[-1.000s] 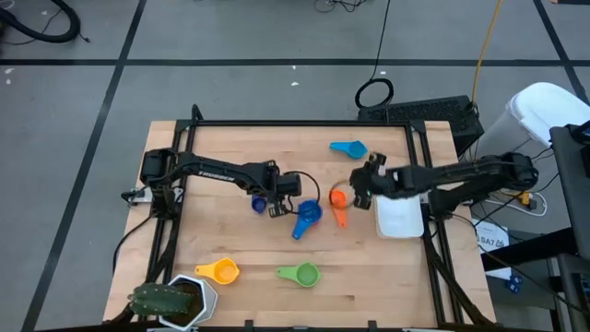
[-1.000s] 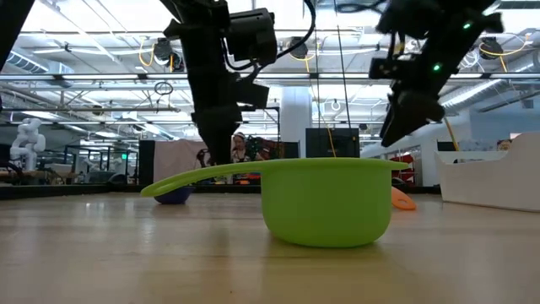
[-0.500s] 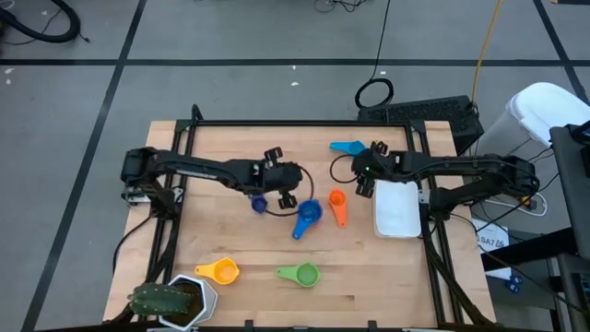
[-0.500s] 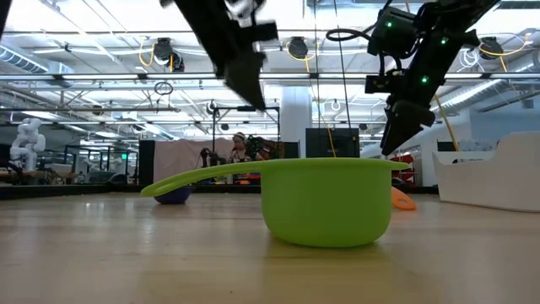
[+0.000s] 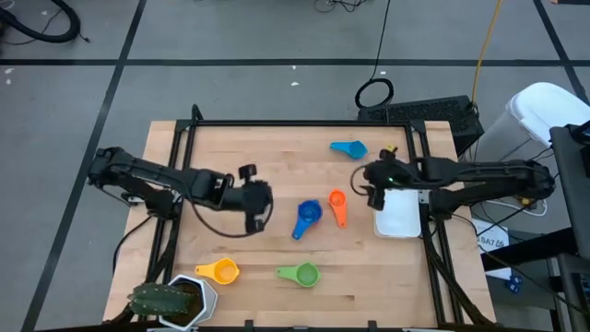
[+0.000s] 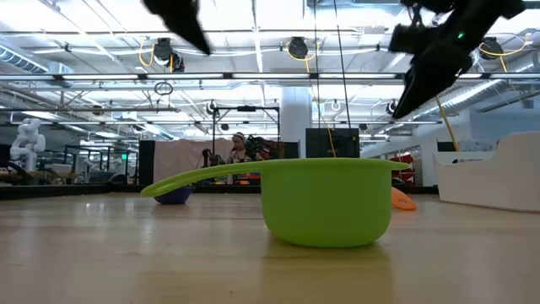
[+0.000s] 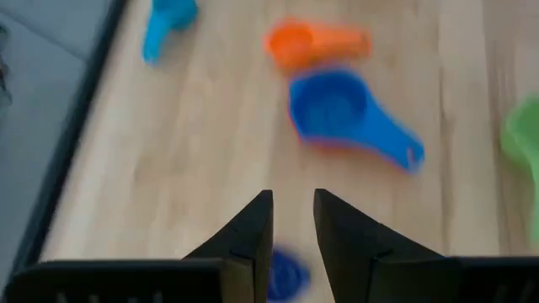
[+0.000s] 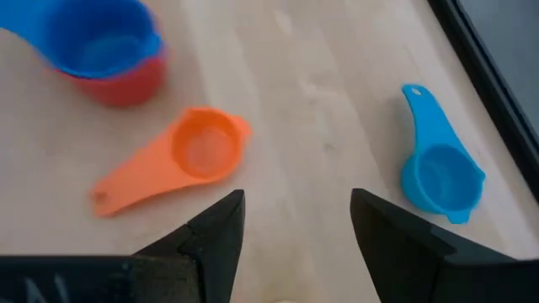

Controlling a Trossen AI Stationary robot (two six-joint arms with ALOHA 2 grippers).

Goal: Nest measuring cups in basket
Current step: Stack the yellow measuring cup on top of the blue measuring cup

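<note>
- Basket [image 5: 402, 214]: white, shallow, at the table's right edge; nothing can be made out inside it.
- Orange cup [image 5: 336, 204]: just left of the basket, handle pointing away from the far edge; the right wrist view also shows it [image 8: 198, 153].
- Blue cup [image 5: 307, 216]: left of the orange cup, nested in a red cup [image 8: 126, 84] whose rim shows beneath it.
- Light blue cup [image 5: 350, 148]: beyond the basket's far-left corner, lying alone.
- Green cup [image 5: 302, 273]: well to the near-left of the basket, handle pointing left.
- Yellow cup [image 5: 220, 270]: left of the green cup, beside a white plant pot [image 5: 189, 297].
- Dark blue cup [image 7: 286, 273]: small, lying on the table below the left gripper.
- Left gripper [image 5: 255, 205]: well left of the basket, above the dark blue cup.
- Right gripper [image 5: 371, 188]: at the basket's far-left corner, fingers half open, holding nothing.
</note>
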